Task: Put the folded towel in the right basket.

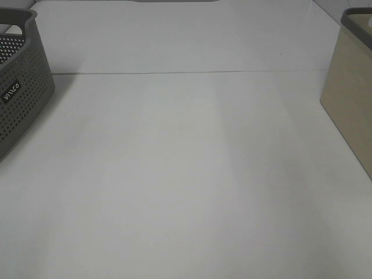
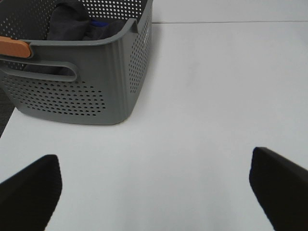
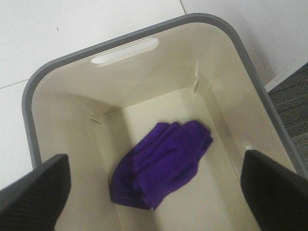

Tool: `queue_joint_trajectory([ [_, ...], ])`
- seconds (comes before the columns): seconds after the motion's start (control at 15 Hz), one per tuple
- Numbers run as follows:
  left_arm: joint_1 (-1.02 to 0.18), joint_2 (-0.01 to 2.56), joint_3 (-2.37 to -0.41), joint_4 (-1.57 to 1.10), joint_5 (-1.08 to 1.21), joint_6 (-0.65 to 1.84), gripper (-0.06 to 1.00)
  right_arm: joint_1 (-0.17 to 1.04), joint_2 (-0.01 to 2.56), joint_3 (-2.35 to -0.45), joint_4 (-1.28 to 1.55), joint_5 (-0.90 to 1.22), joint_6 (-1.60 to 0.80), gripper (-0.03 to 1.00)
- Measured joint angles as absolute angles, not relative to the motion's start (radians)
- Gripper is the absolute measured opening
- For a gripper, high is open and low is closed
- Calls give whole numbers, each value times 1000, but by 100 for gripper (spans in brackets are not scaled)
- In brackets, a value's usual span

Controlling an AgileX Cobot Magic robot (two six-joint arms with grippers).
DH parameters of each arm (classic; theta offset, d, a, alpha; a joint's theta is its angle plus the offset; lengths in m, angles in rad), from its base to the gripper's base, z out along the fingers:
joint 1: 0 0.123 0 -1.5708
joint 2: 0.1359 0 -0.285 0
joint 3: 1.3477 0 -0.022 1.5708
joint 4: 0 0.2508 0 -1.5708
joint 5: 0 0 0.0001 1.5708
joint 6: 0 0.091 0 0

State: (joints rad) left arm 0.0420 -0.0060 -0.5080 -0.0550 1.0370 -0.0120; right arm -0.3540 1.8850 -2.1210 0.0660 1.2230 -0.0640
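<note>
**Right wrist view: towel in basket, gripper empty**

The right gripper [image 3: 156, 192] is spread wide, with nothing between its fingers. The folded towel [image 3: 161, 163], purple and somewhat bunched, is seen directly beneath the gripper. It lies on the floor of the right basket [image 3: 144, 62], clear of both fingers. The placing step is therefore judged done, and only withdrawal is outstanding. A move away from the basket is called for next. The fingers are to be held off the rim so that the basket is not dragged.

The left gripper [image 2: 154, 190] is likewise set wide and empty above the bare table [image 2: 207, 96]. The grey perforated basket [image 2: 96, 82] stands ahead of it and to one side, with dark cloth [image 2: 67, 24] inside.

Neither arm is shown in the exterior high view. Only an outer wall and a corner of the right basket's rim are visible there, so its contents cannot be confirmed from that camera. The towel's position is established by the right wrist view alone, and the grey basket's contents by the left wrist view alone.
</note>
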Motion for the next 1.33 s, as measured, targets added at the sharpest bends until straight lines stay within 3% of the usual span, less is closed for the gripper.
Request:
queue_joint_trajectory([
  [0.33,42,-6,-508,-55,1037,-12,99,-339,1884,-2121,245,1223,-112,98],
  [0.67,42,-6,-508,-55,1037,-12,99,0,1882,-2121,151,1221,-87,98],
  [0.87,42,-6,-508,-55,1037,-12,99,46,1826,-2092,132,1221,-13,98],
  [1.07,42,-6,-508,-55,1037,-12,99,48,1665,-1926,146,1218,-37,98],
  [1.13,42,-6,-508,-55,1037,-12,99,51,1417,-1662,127,1200,-56,98],
  [1.33,42,-6,-508,-55,1037,-12,99,51,1012,-1250,119,1079,-75,98],
])
